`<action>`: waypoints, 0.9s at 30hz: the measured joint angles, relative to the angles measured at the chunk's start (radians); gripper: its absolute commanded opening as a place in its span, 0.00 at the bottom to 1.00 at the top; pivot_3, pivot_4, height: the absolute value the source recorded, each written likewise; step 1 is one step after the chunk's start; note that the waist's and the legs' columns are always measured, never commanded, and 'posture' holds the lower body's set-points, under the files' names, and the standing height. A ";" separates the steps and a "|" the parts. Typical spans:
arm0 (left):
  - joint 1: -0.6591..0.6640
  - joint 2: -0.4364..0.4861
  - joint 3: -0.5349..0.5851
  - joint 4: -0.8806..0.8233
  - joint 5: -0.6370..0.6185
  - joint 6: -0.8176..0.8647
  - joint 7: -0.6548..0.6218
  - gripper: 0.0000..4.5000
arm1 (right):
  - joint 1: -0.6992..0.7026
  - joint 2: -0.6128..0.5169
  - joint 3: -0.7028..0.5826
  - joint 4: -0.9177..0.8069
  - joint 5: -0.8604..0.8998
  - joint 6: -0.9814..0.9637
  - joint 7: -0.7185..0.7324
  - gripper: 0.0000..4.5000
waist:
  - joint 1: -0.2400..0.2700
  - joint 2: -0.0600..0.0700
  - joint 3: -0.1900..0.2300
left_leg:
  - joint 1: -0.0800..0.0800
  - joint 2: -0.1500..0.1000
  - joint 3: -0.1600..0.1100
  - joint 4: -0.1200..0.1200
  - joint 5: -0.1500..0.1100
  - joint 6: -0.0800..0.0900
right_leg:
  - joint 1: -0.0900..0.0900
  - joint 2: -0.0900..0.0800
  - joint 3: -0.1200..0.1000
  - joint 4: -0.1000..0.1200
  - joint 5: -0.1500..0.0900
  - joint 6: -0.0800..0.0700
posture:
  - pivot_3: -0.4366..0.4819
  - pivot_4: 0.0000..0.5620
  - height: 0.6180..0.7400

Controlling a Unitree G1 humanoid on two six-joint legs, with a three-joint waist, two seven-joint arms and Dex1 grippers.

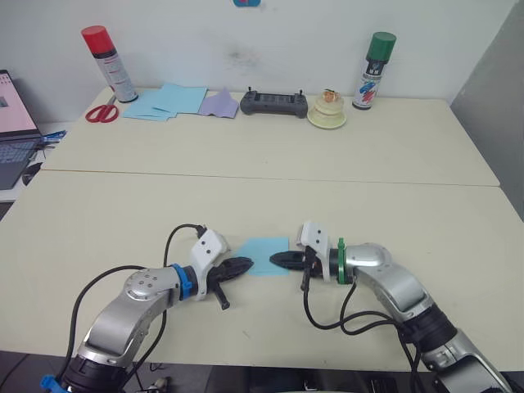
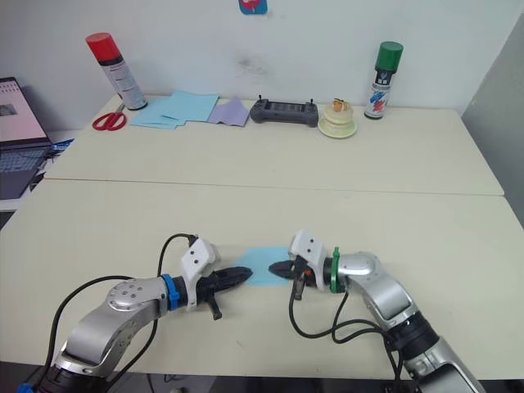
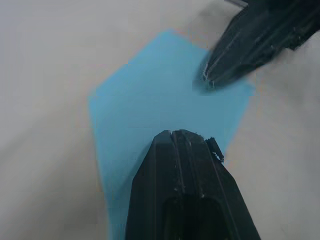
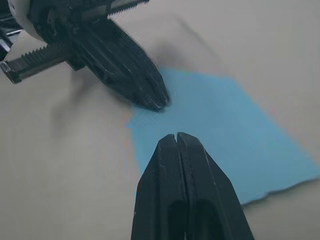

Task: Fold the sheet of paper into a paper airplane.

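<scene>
The sheet of paper (image 1: pixel 266 255) is a small light blue piece lying flat on the near table, between my two grippers. My left gripper (image 1: pixel 248 264) is shut, its tip resting at the sheet's left edge. My right gripper (image 1: pixel 274 259) is also shut, its tip pressing on the sheet's right part. In the left wrist view the closed fingers (image 3: pixel 182 165) lie over the blue sheet (image 3: pixel 150 100), with the other gripper's tip (image 3: pixel 215 75) opposite. In the right wrist view the shut fingers (image 4: pixel 177 165) point across the sheet (image 4: pixel 225 130).
On the far table lie a pile of flat blue sheets (image 1: pixel 168 101), a lavender sheet (image 1: pixel 219 104), red scissors (image 1: pixel 101 113), a red-capped spray can (image 1: pixel 108 63), a black controller (image 1: pixel 274 103), a small cake-like ornament and a green-capped can (image 1: pixel 374 70). A laptop (image 1: pixel 12 123) sits at left.
</scene>
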 measured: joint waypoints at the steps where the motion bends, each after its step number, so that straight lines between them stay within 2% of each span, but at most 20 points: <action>1: 0.000 0.002 -0.005 0.001 0.015 -0.011 -0.001 0.01 | 0.002 0.000 0.000 0.000 -0.003 0.006 0.001 0.00 | 0.000 0.000 0.000 | 0.001 0.000 0.000 0.000 0.000 0.000 | 0.001 0.000 0.000 0.000 0.000 0.000 | 0.48 0.27 1.00; 8: 0.010 0.002 -0.012 0.022 0.046 -0.056 -0.010 0.01 | -0.005 -0.002 -0.002 0.002 -0.024 0.039 0.009 0.00 | -0.001 0.000 0.000 | 0.006 0.000 0.000 0.000 0.000 0.000 | 0.006 0.002 0.000 0.000 -0.003 0.005 | 0.48 0.27 1.00; 11: 0.010 0.001 -0.018 0.033 0.062 -0.086 -0.014 0.00 | -0.009 0.003 -0.040 -0.004 0.025 0.112 0.014 0.13 | 0.000 0.000 0.000 | 0.005 0.000 0.000 0.000 0.000 0.000 | 0.006 0.002 0.000 0.000 -0.003 0.005 | 0.48 0.27 1.00; 17: -0.003 0.001 -0.020 0.080 0.070 -0.150 -0.052 0.00 | -0.105 -0.030 -0.189 -0.050 0.155 0.409 -0.011 0.59 | 0.000 0.000 -0.001 | 0.005 0.000 0.000 0.001 0.000 0.000 | 0.006 0.001 0.000 0.000 -0.003 0.004 | 0.48 0.27 1.00; 20: -0.011 -0.001 -0.024 0.101 0.076 -0.178 -0.069 0.00 | -0.162 -0.011 -0.248 -0.050 0.219 0.623 -0.069 0.59 | 0.000 0.000 -0.001 | 0.005 0.000 0.000 0.000 0.000 0.000 | 0.005 0.001 -0.001 0.000 -0.001 0.002 | 0.48 0.27 1.00; 23: -0.017 -0.002 -0.034 0.116 0.089 -0.208 -0.080 0.00 | -0.218 0.075 -0.332 -0.017 0.254 0.866 -0.174 0.59 | 0.000 0.001 -0.001 | 0.005 0.000 0.000 0.000 0.000 0.000 | 0.005 0.001 -0.001 0.000 0.000 0.000 | 0.48 0.27 1.00; 27: -0.013 -0.005 -0.037 0.120 0.096 -0.228 -0.082 0.00 | -0.252 0.141 -0.390 0.008 0.253 1.009 -0.275 0.59 | -0.001 0.001 -0.001 | 0.004 0.000 0.000 0.000 0.000 0.000 | 0.005 0.001 0.001 -0.001 0.000 0.000 | 0.48 0.27 1.00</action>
